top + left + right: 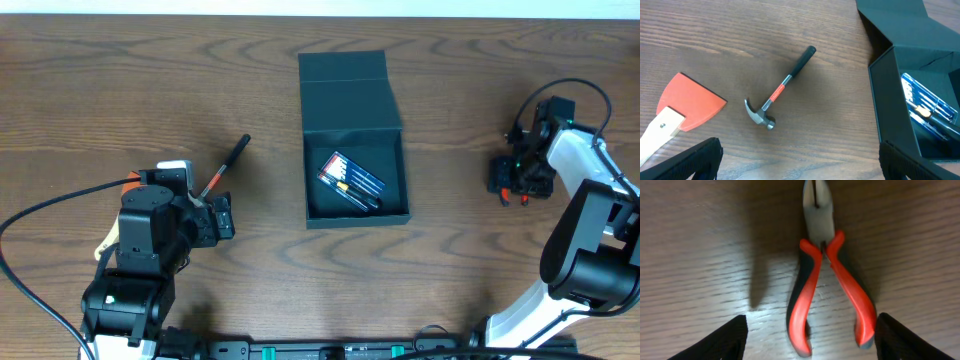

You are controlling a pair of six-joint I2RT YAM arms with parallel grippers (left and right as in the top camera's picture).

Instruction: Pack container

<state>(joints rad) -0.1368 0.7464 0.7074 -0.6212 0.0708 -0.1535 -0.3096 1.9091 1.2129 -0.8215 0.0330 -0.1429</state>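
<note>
**Overhead view.** The container (345,90) stands open on the table (120,90), between the two claws and well apart from each. Its lid is folded back, so we judge items can drop straight in. A blue tool pack (352,181) lies inside. The left claw (222,217) is spread and empty.

**Left wrist view.** A hammer (782,90) lies flat ahead of the claw. An orange scraper (687,100) lies to the claw's left and the container to its right.

**Right wrist view.** The right claw (811,316) is spread. It straddles the handles of red pliers (825,280) without touching them, and we judge this suits a grasp across the handles.

**Surface and room.** The table is matte brown woodgrain. Of the room, only a pale strip shows past the far edge.
</note>
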